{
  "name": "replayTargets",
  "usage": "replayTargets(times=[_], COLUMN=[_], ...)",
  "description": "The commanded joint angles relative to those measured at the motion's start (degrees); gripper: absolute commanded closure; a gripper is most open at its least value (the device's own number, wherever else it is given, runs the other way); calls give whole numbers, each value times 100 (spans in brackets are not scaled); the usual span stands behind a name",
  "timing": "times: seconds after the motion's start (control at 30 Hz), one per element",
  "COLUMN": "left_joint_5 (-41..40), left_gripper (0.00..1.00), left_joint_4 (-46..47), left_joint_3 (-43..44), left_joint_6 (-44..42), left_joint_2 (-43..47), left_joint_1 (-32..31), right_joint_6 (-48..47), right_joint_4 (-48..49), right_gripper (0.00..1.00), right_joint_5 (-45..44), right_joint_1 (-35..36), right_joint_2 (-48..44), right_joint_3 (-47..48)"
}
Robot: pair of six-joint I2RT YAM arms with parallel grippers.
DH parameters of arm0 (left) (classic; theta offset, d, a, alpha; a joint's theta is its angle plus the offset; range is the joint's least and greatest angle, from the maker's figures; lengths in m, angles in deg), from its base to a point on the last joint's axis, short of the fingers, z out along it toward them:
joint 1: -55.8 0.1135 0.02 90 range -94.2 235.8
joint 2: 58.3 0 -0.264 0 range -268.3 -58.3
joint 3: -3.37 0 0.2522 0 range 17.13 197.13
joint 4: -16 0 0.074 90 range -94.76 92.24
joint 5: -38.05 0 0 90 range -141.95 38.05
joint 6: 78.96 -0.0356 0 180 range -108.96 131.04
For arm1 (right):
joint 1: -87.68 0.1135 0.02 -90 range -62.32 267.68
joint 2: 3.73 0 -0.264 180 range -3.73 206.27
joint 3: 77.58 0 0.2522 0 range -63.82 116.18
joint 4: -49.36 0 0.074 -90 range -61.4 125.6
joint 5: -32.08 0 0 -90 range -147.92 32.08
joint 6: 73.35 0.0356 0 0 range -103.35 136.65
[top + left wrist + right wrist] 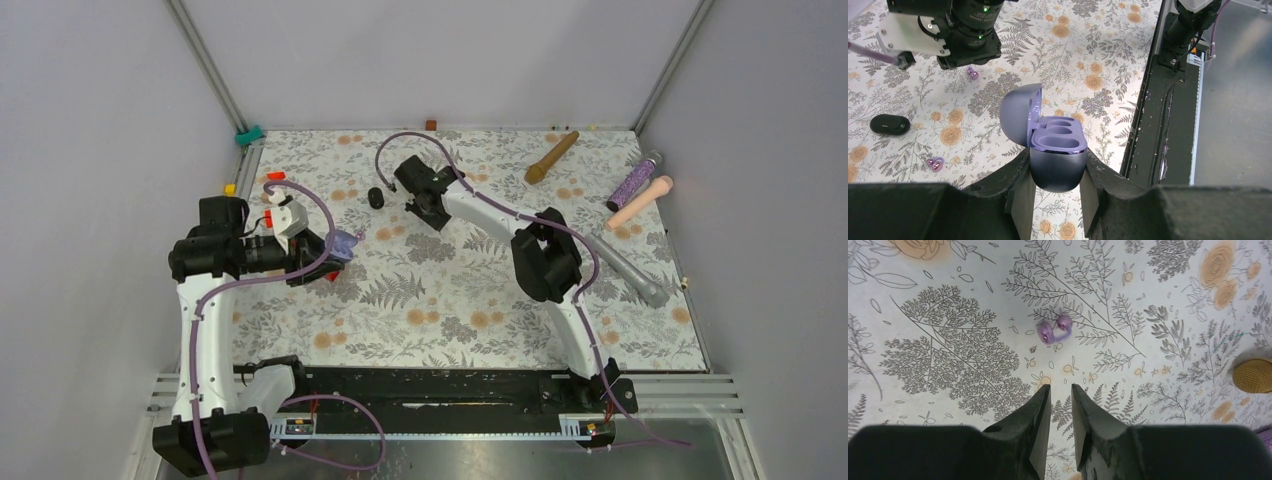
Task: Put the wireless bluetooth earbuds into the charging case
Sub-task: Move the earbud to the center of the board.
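Earbud [1046, 332], purple, lies ahead of narrowly parted right tool [1061, 390]; left tool [1057, 169] pinches open case [1058, 137]; black pod [890, 124] nearby.

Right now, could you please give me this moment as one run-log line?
left gripper: shut on open case, wells empty | right gripper: narrowly open, empty | purple earbud: on table ahead of it

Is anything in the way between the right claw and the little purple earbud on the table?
No, nothing visible. Only bare flowery tablecloth lies between the right gripper and the purple earbud, which sits just ahead of its empty fingertips.
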State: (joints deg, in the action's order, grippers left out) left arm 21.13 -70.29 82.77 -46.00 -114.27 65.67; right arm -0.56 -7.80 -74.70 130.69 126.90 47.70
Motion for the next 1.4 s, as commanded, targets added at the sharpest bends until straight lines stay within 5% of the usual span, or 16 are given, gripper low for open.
replayTargets(times=[0.0,0.13,0.27,0.63,0.9,1.17,1.37], left_joint_5=[339,376,383,434,488,499,513], left_gripper=[100,100,100,100,100,100,100], left_joint_4=[29,34,29,31,29,35,29], left_joint_3=[36,10,12,-29,-52,-39,-54], left_joint_6=[-159,-183,-199,-237,-264,-280,-297], left_joint_2=[103,145,127,195,210,186,274], left_joint_1=[112,168,190,369,485,534,595], right_joint_6=[306,316,262,467,785,522,359], right_joint_4=[-344,-147,78,-1055,-662,202,702], right_gripper=[71,67,54,45,44,26,24], right_joint_5=[45,337,784,1172,2578,1658,554], right_joint_1=[-34,-184,-205,-209,32,879,1140], right_joint_2=[-486,-761,-819,1058,1089,1498,1887], right_joint_3=[201,-285,-404,2685,2888,3098,3402])
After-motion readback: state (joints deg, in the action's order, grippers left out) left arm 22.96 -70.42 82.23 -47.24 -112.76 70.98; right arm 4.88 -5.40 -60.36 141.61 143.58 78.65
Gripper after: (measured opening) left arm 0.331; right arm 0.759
